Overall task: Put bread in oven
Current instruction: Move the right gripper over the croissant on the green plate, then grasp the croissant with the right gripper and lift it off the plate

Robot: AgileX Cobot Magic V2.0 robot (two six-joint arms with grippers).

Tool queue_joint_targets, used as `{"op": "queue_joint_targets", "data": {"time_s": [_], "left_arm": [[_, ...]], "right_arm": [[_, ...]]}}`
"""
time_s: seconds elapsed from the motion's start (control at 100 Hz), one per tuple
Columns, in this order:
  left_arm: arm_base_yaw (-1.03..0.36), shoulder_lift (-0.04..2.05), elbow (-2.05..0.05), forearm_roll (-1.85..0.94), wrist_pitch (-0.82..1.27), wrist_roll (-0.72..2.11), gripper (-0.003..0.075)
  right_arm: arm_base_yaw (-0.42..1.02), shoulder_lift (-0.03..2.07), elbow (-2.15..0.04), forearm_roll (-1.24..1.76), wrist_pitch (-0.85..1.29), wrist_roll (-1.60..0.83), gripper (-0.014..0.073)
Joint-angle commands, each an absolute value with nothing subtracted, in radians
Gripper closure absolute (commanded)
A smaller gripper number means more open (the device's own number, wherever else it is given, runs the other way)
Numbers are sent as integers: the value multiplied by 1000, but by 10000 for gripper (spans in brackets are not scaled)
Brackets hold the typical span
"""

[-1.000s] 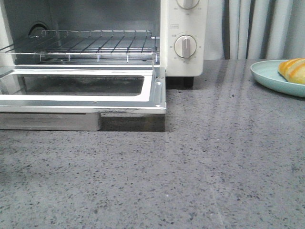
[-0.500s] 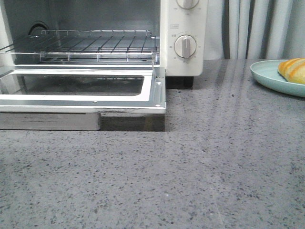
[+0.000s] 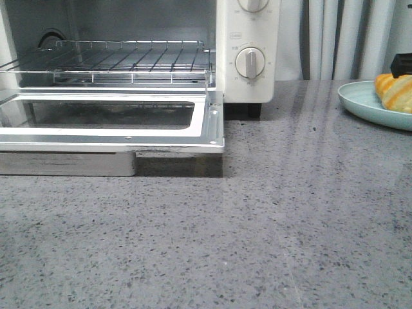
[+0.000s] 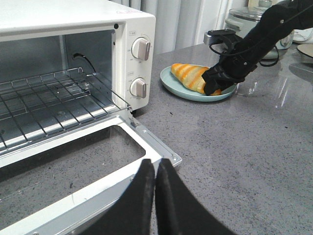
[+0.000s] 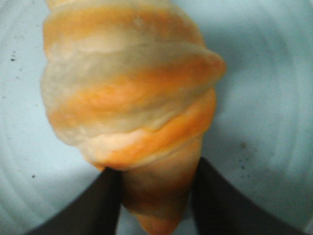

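Observation:
The bread [image 3: 396,91] lies on a pale blue plate [image 3: 360,100] at the right edge of the counter. It is a golden-orange roll with cream stripes [image 5: 132,98]. My right gripper [image 5: 156,196] is shut on the roll's narrow end, one finger pressed against each side. From the left wrist view, that gripper [image 4: 215,87] sits at the right-hand end of the bread [image 4: 190,77]. The white oven [image 3: 248,38] stands at the left with its door [image 3: 206,125] folded down flat and its wire rack [image 3: 129,58] bare. My left gripper [image 4: 155,164] hangs shut and empty over the door's corner.
Grey speckled counter stretches between the oven and the plate. The open door juts out toward the front. Curtains hang behind. In the left wrist view, a glass lidded pot [image 4: 244,17] and other dishes stand beyond the plate [image 4: 168,83].
A black part of my right gripper has appeared above the bread at the right edge of the front view. The bread has shifted slightly. The oven is unchanged.

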State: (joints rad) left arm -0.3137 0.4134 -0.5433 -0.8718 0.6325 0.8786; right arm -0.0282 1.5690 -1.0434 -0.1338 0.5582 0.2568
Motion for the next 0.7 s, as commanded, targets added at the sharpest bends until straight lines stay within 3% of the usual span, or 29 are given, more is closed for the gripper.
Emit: {"op": "queue_joint_targets", "data": {"time_s": [0.0,0.02,0.27,0.44,0.69], "left_arm": [[-322,419,-571,-908,600,869,742],[-322,419,-571,-908,601,869,742],[-322,419,-575,-919,640,869,742],[-322,419,-575,-926,599,869,742],[-322,419,-575,-926,566,869,742]], "right_arm": [[-33,1551,-1070,-140,519,253,606],[-33,1548,-1070,-140,512,253,673],[49,1291,-1082,-136,196,253,661],[337,1182,-1200,-181,122,253,661],[751,1264,-1298,-313,206,253,661]]}}
